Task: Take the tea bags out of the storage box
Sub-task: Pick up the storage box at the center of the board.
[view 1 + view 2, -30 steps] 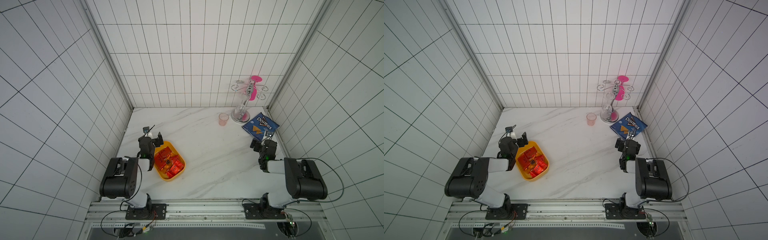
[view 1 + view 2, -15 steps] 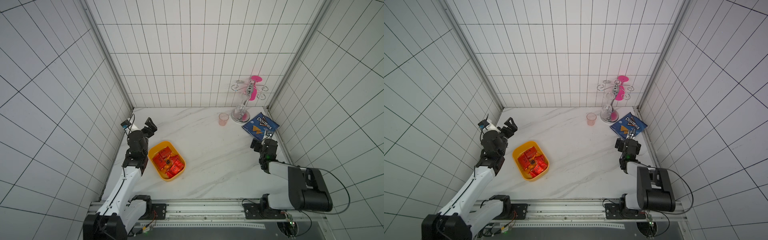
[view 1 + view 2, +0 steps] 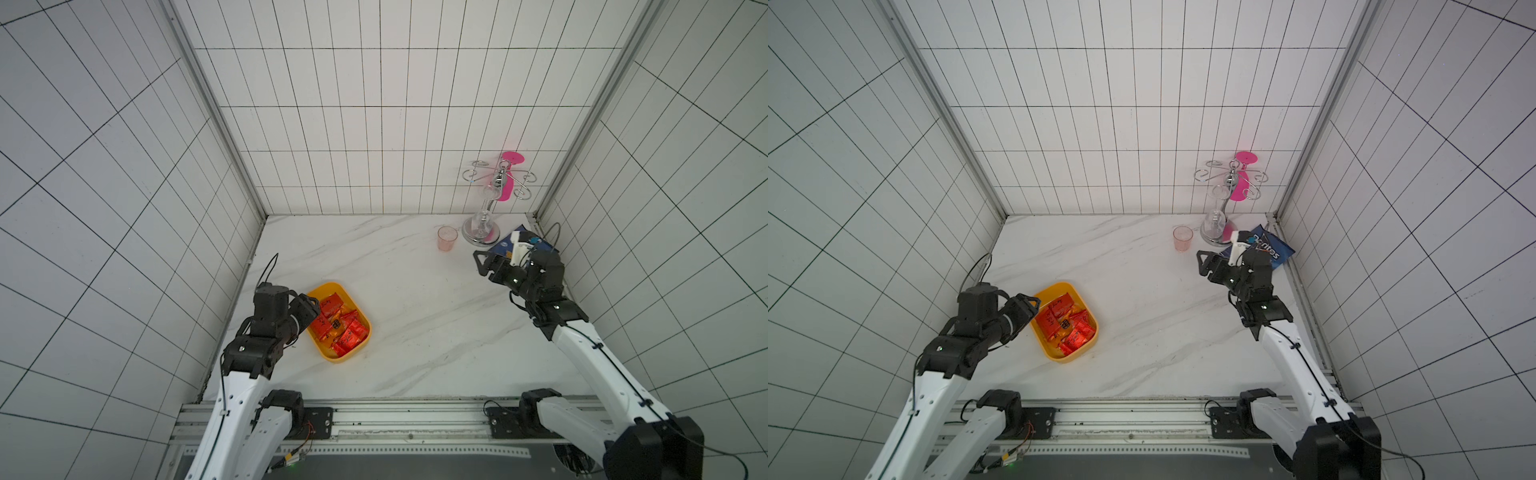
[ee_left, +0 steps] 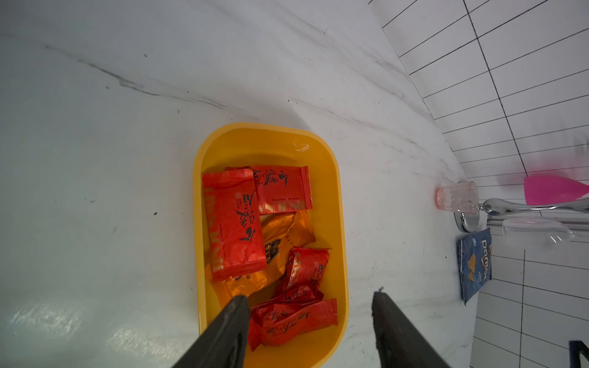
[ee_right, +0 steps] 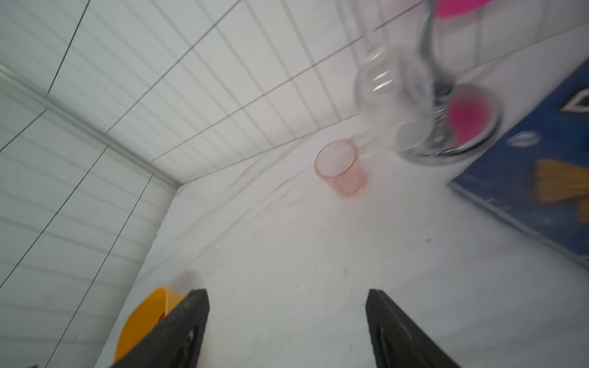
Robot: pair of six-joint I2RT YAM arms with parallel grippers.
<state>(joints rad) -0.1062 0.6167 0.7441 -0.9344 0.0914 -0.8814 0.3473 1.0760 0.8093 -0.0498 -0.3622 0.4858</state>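
The storage box (image 3: 347, 358) is a shallow yellow tray at the table's left front, also seen as the storage box (image 3: 1073, 358) (image 4: 255, 127). Several tea bags (image 3: 340, 328) (image 3: 1065, 322) lie piled in it: red sachets (image 4: 236, 223) over an orange one (image 4: 283, 235). My left gripper (image 3: 311, 309) (image 3: 1032, 307) (image 4: 310, 296) hovers open over the tray's left end, holding nothing. In the left wrist view one finger is over the sachets and the other outside the rim. My right gripper (image 3: 482, 266) (image 3: 1207, 266) (image 5: 287, 293) is raised at the right, open and empty, far from the tray (image 5: 143, 315).
A pink translucent cup (image 3: 447, 238) (image 3: 1182, 237) (image 5: 341, 169) stands at the back right beside a chrome glass rack (image 3: 482, 226) (image 3: 1214, 232). A blue Doritos bag (image 3: 1268, 249) (image 4: 475, 264) lies in the back right corner, just behind the right gripper. Tiled walls close three sides.
Both arms have risen from their folded rest. The left gripper swung toward the front, to the tray's left end. The right gripper lifted toward the cup. Both pairs of jaws have narrowed somewhat.
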